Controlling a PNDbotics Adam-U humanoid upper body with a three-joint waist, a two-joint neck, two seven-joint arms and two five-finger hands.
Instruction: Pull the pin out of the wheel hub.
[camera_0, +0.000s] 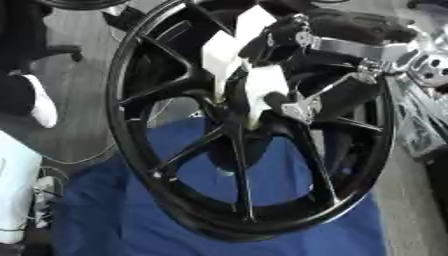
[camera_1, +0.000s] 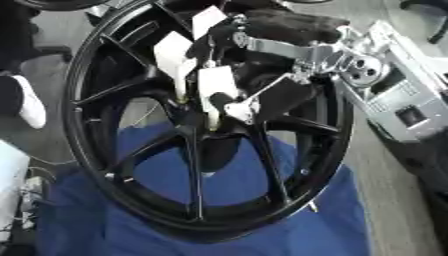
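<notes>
Black spoked wheel (camera_0: 245, 165) lies face up, filling the middle of the frame, its lower rim on a blue cloth (camera_0: 105, 220) over the worktop. Right robot hand (camera_1: 223, 95) enters from the upper right and reaches through to the hub (camera_1: 206, 132) at upper centre, black fingers (camera_0: 262, 87) at white blocks standing on the hub area. We cannot tell whether they curl round anything. We cannot make out the pin itself; by the task it should sit at the hub, under those fingers. We judge the pull not yet shown as done: no pin visible clear of the wheel.

Left robot hand appears in neither view.

Right eye view shows more of the silver forearm (camera_1: 376, 75) at right; left eye view crops it.
</notes>
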